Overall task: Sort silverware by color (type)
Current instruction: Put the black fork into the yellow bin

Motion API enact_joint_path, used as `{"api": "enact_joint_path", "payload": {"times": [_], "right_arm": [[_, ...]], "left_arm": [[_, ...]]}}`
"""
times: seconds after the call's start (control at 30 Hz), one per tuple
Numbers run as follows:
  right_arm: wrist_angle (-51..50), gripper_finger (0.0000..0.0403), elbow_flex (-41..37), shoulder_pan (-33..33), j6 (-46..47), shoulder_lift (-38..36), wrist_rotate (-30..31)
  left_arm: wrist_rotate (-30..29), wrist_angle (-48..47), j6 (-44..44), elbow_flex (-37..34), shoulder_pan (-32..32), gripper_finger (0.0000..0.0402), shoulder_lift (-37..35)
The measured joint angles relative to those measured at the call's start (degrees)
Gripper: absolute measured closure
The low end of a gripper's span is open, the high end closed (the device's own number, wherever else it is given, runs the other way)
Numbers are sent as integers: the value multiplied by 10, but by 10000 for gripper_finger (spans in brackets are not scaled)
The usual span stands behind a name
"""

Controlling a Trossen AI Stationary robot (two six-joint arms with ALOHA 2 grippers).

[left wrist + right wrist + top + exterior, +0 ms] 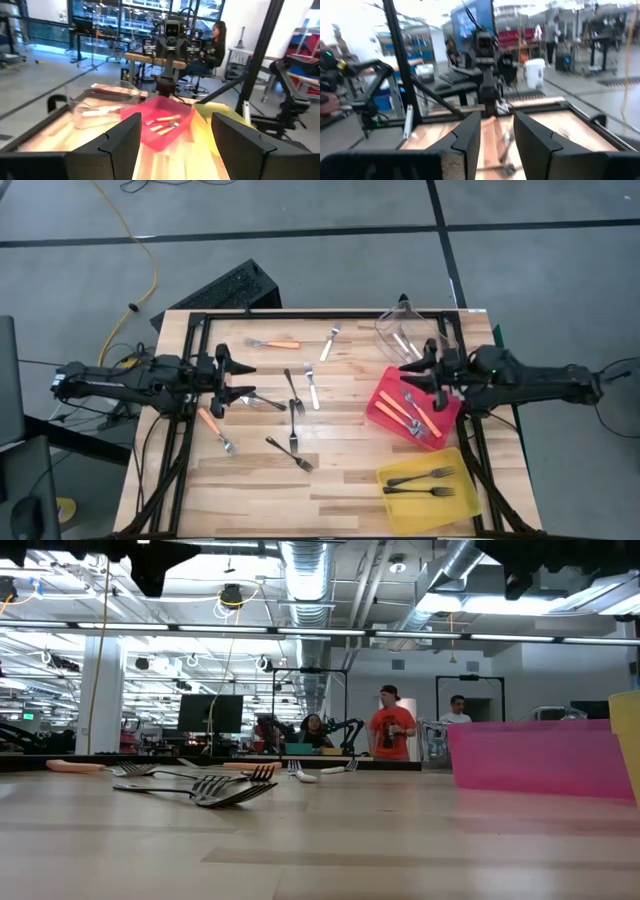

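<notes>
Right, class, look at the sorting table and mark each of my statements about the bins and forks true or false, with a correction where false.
1. The yellow bin holds two black forks. True.
2. The red bin is empty. False: orange-handled forks lie in it.
3. The clear bin sits at the far right corner, beyond the red bin. True.
4. The left end effector is shut on a fork. False: its fingers stand open in the left wrist view, with nothing between them.
5. Every orange-handled fork is already binned. False: one lies near the far edge and another near the left end effector.
6. The right end effector hangs over the red bin's far end, open. True.
</notes>
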Motion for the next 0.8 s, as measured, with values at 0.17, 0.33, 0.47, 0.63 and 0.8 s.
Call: {"api": "enact_joint_path", "payload": {"times": [0.17, 0.33, 0.47, 0.63, 0.8], "right_arm": [[111, 262, -51, 20, 3, 28, -1], [139, 262, -66, 38, 3, 61, 6], [162, 262, -66, 49, -18, 87, 14], [214, 262, -59, 36, -31, 83, 14], [190, 262, -46, 2, -32, 42, 15]], "left_arm": [[6, 21, -12, -36, -16, 175, -7], [-26, 27, -36, -70, -25, 175, -6], [-34, 78, -42, -106, -26, 175, -7], [-49, 124, -45, -124, -24, 175, -7], [-57, 120, -59, -121, -19, 175, -7]]}}
